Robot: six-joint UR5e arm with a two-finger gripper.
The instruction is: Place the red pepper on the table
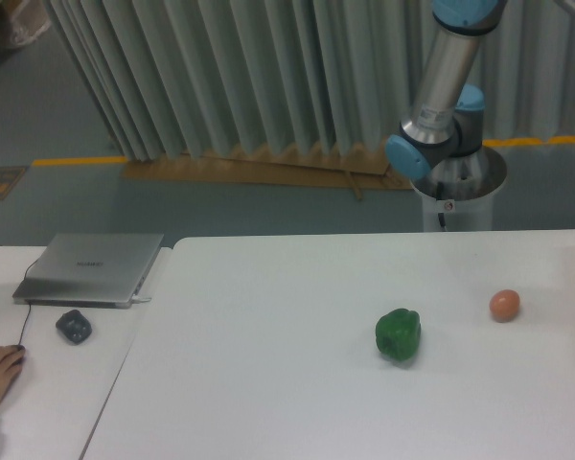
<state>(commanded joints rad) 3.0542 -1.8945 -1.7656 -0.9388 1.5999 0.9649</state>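
You cannot see the red pepper or the gripper's fingers, so their state is unknown. Lower slowly toward the table [268, 364], away from the green pepper [398, 334].

Soft, even light from overhead fills the scene, moderately bright with a cool greenish cast and no harsh glare on the white worktop [268, 383]. The green pepper [398, 334] and the small orange ball [504, 305] throw only faint, short shadows. The whole picture is slightly soft and grainy.
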